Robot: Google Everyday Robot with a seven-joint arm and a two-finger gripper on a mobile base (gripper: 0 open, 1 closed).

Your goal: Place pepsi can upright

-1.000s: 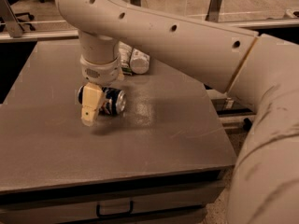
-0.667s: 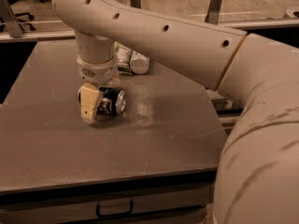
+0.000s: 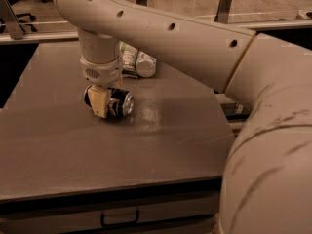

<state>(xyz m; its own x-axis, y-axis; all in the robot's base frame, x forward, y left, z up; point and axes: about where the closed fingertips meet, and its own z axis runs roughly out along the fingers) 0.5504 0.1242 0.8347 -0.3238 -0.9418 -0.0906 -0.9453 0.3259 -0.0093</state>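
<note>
The robot's cream arm (image 3: 170, 33) comes in from the right and bends down over the left half of the grey tabletop (image 3: 161, 150). Its wrist points straight down, so the tool (image 3: 104, 108) hangs low over the tabletop, left of the middle and nearer the far edge than the near one.

The pepsi can (image 3: 121, 103) is at the tool and lies on its side, not upright. Its length runs left to right. The silver end faces right and a little towards the near edge, and a short piece of the dark body shows to the left of the tool. One pale finger (image 3: 100, 103) lies flat across the near side of the can, around its middle. The other finger is hidden behind the can. The tool is still closing around the can's body and has nothing else in it. The can sits at tabletop level with a dark shadow right under it, and I cannot tell whether it rests on the surface or is just clear of it.

A clear plastic bottle (image 3: 145, 64) with a white label lies on its side further back and to the right. It is partly hidden by the wrist and is apart from the can. A dark drawer handle (image 3: 119, 219) shows below the near edge of the tabletop.
</note>
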